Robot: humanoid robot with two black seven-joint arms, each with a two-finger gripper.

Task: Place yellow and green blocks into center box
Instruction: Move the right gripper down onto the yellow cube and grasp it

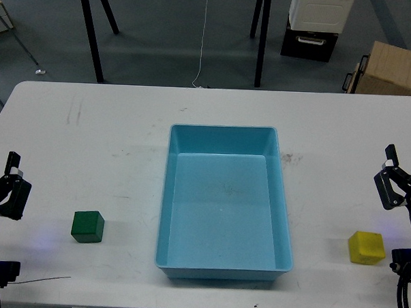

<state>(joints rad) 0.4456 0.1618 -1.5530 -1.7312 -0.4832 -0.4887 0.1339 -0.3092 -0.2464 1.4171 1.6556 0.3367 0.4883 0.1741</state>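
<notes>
The light blue center box (169, 193) lies in the middle of the white table and holds nothing. A dark green block (88, 226) rests on the table to its left, a little right of my left gripper (12, 171). To the right of the box, the yellow block (366, 247) sits just below and left of my right gripper (390, 167). Both grippers hover at the table's side edges, apart from the blocks. Each is seen small and dark, but its fingers can be told apart.
The white table (111, 136) spans the view. Behind it on the floor stand black tripod legs (91, 33), a black-and-white crate (313, 26) and a brown cardboard box (393, 70). A thin white cable (202, 45) runs down the floor.
</notes>
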